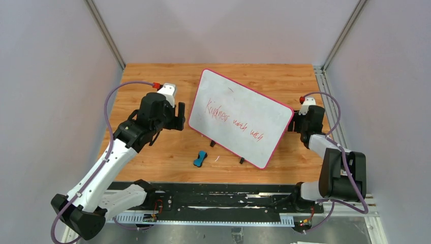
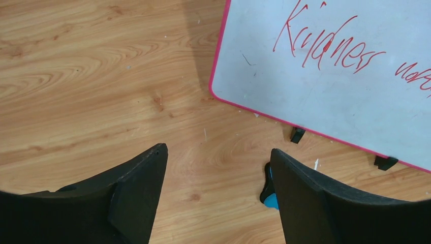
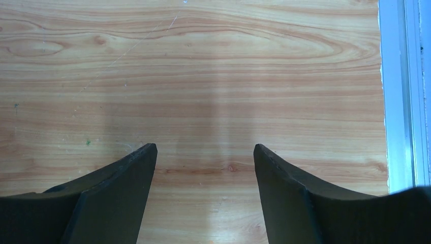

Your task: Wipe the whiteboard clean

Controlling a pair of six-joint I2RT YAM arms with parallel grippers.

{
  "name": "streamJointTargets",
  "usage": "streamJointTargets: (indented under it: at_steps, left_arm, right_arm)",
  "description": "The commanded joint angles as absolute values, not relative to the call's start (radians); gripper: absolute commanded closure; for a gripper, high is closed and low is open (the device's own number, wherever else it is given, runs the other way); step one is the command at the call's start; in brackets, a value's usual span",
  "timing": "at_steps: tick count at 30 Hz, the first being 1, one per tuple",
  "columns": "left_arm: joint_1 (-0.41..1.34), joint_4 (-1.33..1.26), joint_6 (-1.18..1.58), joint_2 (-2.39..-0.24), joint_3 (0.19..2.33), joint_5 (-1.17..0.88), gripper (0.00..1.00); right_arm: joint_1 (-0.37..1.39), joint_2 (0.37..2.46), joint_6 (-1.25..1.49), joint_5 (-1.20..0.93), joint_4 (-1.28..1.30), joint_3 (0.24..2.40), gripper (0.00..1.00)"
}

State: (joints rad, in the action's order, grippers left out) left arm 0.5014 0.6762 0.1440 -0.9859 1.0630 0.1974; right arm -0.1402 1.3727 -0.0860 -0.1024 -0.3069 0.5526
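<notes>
The whiteboard [image 1: 239,119] is by far the largest thing on the table [image 1: 167,147]. It is a white rectangle with rounded corners and a thin pink-red rim. It lies just toward 3 o'clock of the table's centre, turned so that its long axis runs from about 10 o'clock to 4 o'clock. Red handwriting [image 1: 234,122] crosses its middle along that axis. The first word reads roughly "Kindness"; the words after it are too loose to read. A few faint grey smudges and small dark flecks mark the white face. Two small black feet [image 1: 212,143] stick out from under its near long edge.

A small blue-and-black eraser [image 1: 200,158] lies on the wood at 7 o'clock of the board, near the feet but apart from them.

The left gripper [image 2: 218,152] hangs at 9 o'clock of the board, just beside its corner, fingers spread wide with nothing between them. The right gripper [image 3: 205,147] is at 3 o'clock, close to the board's far-right corner, fingers likewise spread over bare wood.

The tabletop is orange-brown wood with strong grain and some pale specks. A metal rail [image 1: 325,96] borders it at 3 o'clock, and a black base plate [image 1: 218,201] at 6 o'clock. Plain pale grey-lilac walls [image 1: 51,76] with aluminium posts [image 1: 104,33] enclose it.
</notes>
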Motion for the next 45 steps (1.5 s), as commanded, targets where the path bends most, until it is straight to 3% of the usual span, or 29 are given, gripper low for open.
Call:
streamJointTargets:
  at_steps: [1,6,11,19,23,33,45]
  left_arm:
    - [0.506,0.612,0.18,-0.958,1.045,0.217,0.21]
    - [0.506,0.602,0.191,-0.963,1.038,0.205,0.21]
    - [0.506,0.588,0.208,-0.974,1.027,0.154,0.21]
    - [0.506,0.574,0.222,-1.023,0.991,0.1,0.21]
    - [0.509,0.554,0.229,-1.025,0.967,0.071,0.21]
    - [0.551,0.537,0.25,-1.014,0.917,0.096,0.22]
    - [0.588,0.523,0.253,-1.014,0.906,0.112,0.22]
  right_arm:
    - [-0.151,1.368,-0.086,-0.085,-0.304,0.582,0.28]
    - [-0.156,1.361,-0.074,-0.055,-0.242,0.602,0.27]
    - [-0.241,1.356,-0.066,-0.129,-0.007,0.729,0.29]
    - [-0.561,1.304,-0.265,-0.752,0.451,0.942,0.3]
    - [-0.658,1.274,-0.393,-0.959,0.646,1.03,0.33]
    - [-0.664,1.234,-0.492,-1.224,0.979,1.307,0.32]
    - [-0.637,1.26,-0.676,-1.316,1.278,1.497,0.34]
